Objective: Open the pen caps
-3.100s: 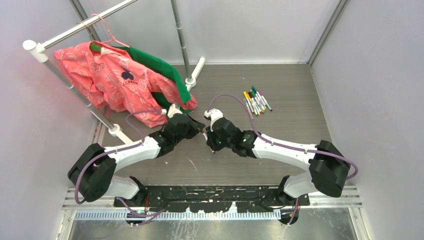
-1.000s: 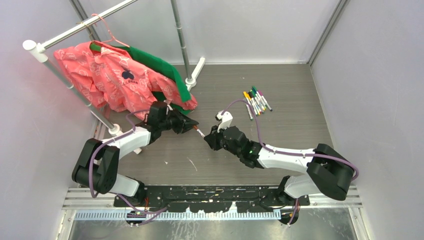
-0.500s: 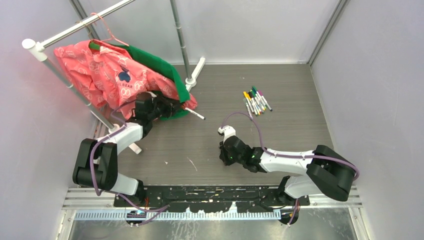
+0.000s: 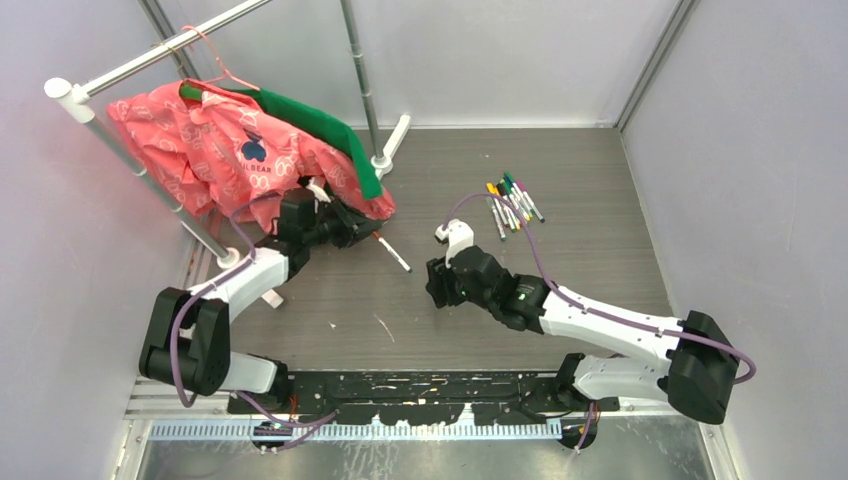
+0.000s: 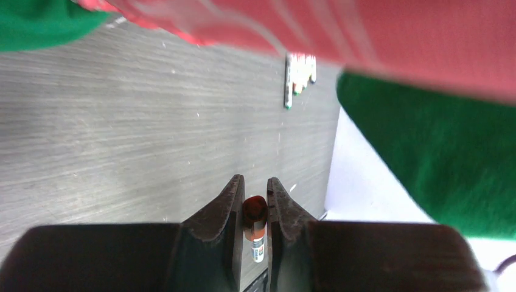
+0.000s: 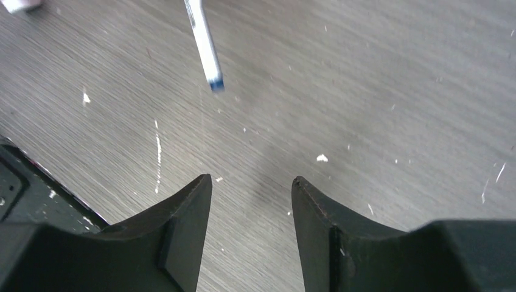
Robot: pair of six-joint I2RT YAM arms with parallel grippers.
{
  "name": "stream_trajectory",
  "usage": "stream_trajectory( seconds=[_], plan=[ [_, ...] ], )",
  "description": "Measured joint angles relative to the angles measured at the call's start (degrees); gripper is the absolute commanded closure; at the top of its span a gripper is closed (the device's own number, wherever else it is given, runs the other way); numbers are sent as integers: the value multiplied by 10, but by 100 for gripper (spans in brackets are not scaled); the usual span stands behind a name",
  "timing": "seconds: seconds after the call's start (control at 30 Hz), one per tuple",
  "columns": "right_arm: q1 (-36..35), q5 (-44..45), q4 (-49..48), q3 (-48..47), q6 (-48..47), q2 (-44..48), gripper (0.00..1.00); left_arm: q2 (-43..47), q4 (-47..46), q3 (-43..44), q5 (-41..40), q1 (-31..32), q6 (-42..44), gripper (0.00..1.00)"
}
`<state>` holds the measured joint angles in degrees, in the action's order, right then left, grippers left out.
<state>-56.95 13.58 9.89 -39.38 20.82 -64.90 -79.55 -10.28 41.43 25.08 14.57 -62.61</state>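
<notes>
the right gripper now stands with its jaws spread and nothing between them, where a moment ago it was clamped tight and backing away from the other arm. it looks as though it is opening to grip the pen's free end, and i cannot find a loose cap anywhere on the table. the left gripper is closed on a pen, pinching it at its reddish end. the white barrel has swung round to point toward the lower right, and its free end is blunt and blue. so this pen is probably not done yet, and the right gripper has to pull at that end before the next one comes from the pile of pens at upper right of centre. there the remaining pen caps sit on their barrels, coloured ends bunched together. for room, the left gripper is crowded. the pink shirt and the green garment hang right over it and fill the top and right of its wrist view, with the rack foot just behind. the middle and lower centre of the table lie open between the two arms. the pile is near the right gripper and well apart from the right wall, with the arm's cable looping beside it.
</notes>
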Motion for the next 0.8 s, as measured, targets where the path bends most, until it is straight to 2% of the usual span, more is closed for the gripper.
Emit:
stream_trajectory(
  seconds=[0.33,0.8],
  plan=[
    [0,-10,23,-111,-53,-90,43,10,51,26,-10,81,71,100],
    [16,-45,16,-164,-76,-169,48,10,54,26,-13,104,72,100]
  ],
)
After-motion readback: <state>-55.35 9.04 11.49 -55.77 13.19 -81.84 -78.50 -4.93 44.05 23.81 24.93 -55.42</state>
